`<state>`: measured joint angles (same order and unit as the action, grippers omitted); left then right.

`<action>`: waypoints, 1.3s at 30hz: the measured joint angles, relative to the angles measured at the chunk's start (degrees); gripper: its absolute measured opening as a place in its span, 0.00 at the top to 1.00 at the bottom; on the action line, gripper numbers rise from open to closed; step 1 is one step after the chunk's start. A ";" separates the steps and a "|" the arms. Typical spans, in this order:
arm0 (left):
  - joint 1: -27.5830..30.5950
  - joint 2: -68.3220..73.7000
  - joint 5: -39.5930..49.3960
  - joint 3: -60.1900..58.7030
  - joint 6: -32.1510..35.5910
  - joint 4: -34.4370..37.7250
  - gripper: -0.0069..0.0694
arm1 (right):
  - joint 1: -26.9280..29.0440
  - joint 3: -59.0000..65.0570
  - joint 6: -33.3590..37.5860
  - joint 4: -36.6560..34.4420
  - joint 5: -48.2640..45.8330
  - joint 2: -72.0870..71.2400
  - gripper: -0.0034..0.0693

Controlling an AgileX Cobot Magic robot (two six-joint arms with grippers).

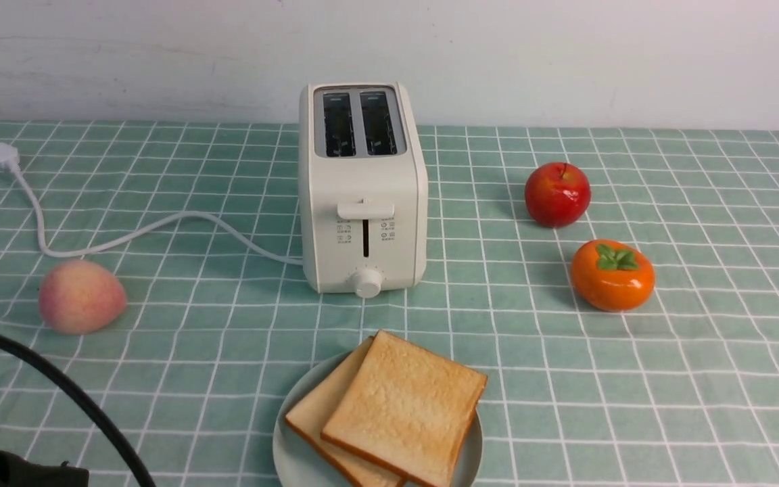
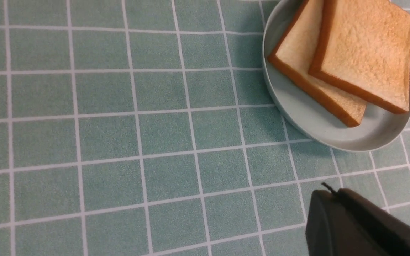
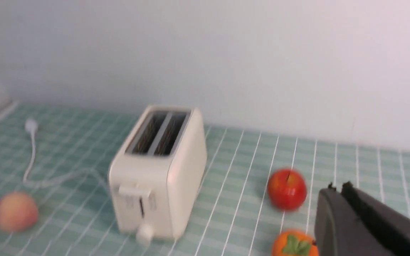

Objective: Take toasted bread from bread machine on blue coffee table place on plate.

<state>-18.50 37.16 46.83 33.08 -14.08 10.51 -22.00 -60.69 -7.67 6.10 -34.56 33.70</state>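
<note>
Both slices lying on the plate, claws holding nothing

In the front view, you are seeing the toasted bread (image 1: 406, 406) lying as two overlapping slices at the bottom centre of the frame, the upper one turned askew over the lower. Both are resting on the plate (image 1: 293, 450), their corners reaching its rim. The bread machine (image 1: 362, 182) is standing at upper centre, its two slots showing no bread. The transfer is looking finished, so any further touch would be only for straightening. The slices are likely light, dry and fairly stiff, with a crumbly face that a hard squeeze could dent or crack. If you are regripping, you are best taking the top slice by opposite crust edges, gently, since it could be sliding on the one beneath.

In the left wrist view, you are finding the same slices and plate at upper right, thick crusts facing you. The left gripper (image 2: 336, 192) is showing at lower right, its fingertips closed together, holding nothing and standing apart from the plate.

In the right wrist view, softly blurred, you are looking towards the machine left of centre, with the apple (image 3: 287, 189) and the persimmon (image 3: 295, 244) at lower right. The right gripper (image 3: 339, 190) is showing its tips drawn together, with nothing between them.
</note>
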 joint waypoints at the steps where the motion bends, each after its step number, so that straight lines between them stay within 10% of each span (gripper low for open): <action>1: 0.00 0.00 0.00 0.00 0.00 -0.09 0.93 | 0.00 2.00 -0.20 0.43 1.24 -0.83 0.93; 7: 0.00 0.00 -0.30 0.00 0.00 -0.44 0.93 | 0.00 23.99 -14.90 7.05 29.03 -20.43 0.95; 39: 0.00 -35.40 -8.00 -4.57 -0.23 -0.31 0.92 | 0.00 27.45 -17.35 9.21 27.99 -21.17 0.92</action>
<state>-18.50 1.77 38.83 28.52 -14.31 10.20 -22.00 -33.24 -25.02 15.31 -6.58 12.53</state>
